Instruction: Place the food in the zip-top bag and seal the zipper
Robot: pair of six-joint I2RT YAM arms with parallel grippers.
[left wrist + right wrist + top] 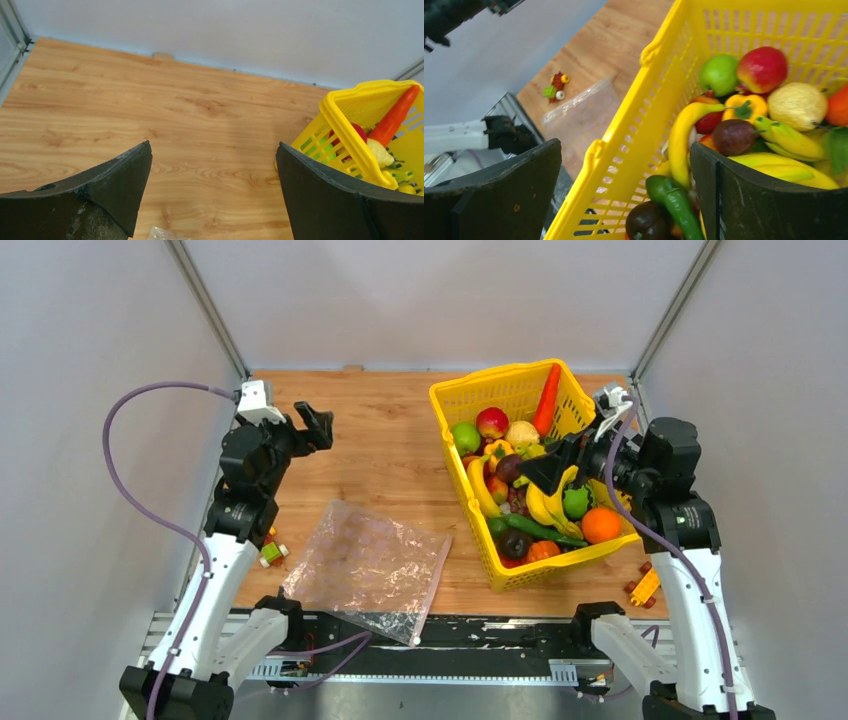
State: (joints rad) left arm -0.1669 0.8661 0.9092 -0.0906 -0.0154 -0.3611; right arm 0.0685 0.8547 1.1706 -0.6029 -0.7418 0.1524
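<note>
Nearest the arm bases: clear crinkly zip-top bag (pixel 365 565) lies flat on the wooden bench (pixel 380 440) and looks empty. Its whitish zipper strip (pixel 433 585) runs along the right edge, probably laid within reach of both arms. Left gripper (pixel 316 426) released, jaws wide, over bare wood. Right gripper (pixel 548 472) likewise spread and empty, poised above the toy fruit and vegetables (pixel 515 490) heaped in the yellow lattice basket (pixel 470 385). Pale grey walls (pixel 430 300) behind.
</note>
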